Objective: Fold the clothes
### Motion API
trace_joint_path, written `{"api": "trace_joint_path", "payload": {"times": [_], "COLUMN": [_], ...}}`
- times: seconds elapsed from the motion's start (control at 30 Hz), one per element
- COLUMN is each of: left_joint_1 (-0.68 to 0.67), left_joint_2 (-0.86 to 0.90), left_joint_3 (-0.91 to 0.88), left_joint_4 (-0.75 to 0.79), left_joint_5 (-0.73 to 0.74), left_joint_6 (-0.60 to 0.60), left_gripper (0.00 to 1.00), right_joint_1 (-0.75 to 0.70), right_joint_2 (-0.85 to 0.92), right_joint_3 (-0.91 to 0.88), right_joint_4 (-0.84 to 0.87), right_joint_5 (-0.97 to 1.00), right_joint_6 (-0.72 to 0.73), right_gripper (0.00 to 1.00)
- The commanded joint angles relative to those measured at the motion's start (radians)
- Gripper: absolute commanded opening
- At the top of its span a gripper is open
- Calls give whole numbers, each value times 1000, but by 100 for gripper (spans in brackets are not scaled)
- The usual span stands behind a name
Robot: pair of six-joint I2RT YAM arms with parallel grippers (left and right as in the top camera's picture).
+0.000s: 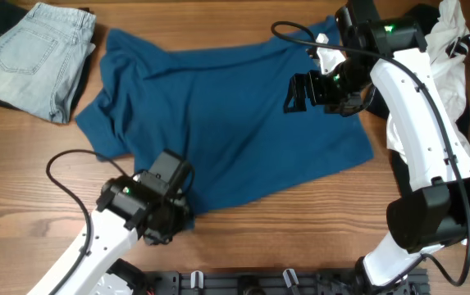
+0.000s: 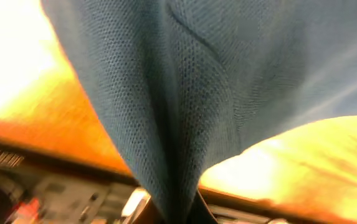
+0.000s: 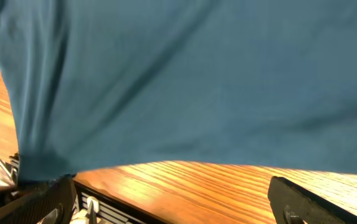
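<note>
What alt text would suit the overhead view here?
A teal shirt lies spread on a wooden table; the left gripper pinches its near hem, the right gripper hangs open above its far right part. Folded jeans sit far left.

Matt, seemingly fine-knit cloth shirt; glossy wood-grain table.

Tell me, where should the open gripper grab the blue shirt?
Probably the lower right corner of the blue shirt, coming in low from the bare table side: that edge lies flat and free, and the left gripper pinches the front edge.
</note>
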Motion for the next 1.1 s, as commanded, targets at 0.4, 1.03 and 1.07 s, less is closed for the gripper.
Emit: {"api": "trace_joint_path", "payload": {"times": [0.4,1.03,1.07], "left_joint_1": [-50,-50,-50], "left_joint_2": [-8,54,61], "left_joint_3": [16,16,16], "left_joint_4": [-116,185,185], "left_joint_5": [43,-21,-21], "left_joint_6": [-50,-49,-45], "left_gripper": [99,29,23], "right_joint_1": [-16,-225,-225], "right_joint_2": [-24,14,14], "right_joint_3": [-3,-395,-417], "right_joint_4": [7,-7,-6], "right_joint_5": [4,-91,-92], "right_joint_6": [31,67,64], "right_gripper": [100,92,89]}}
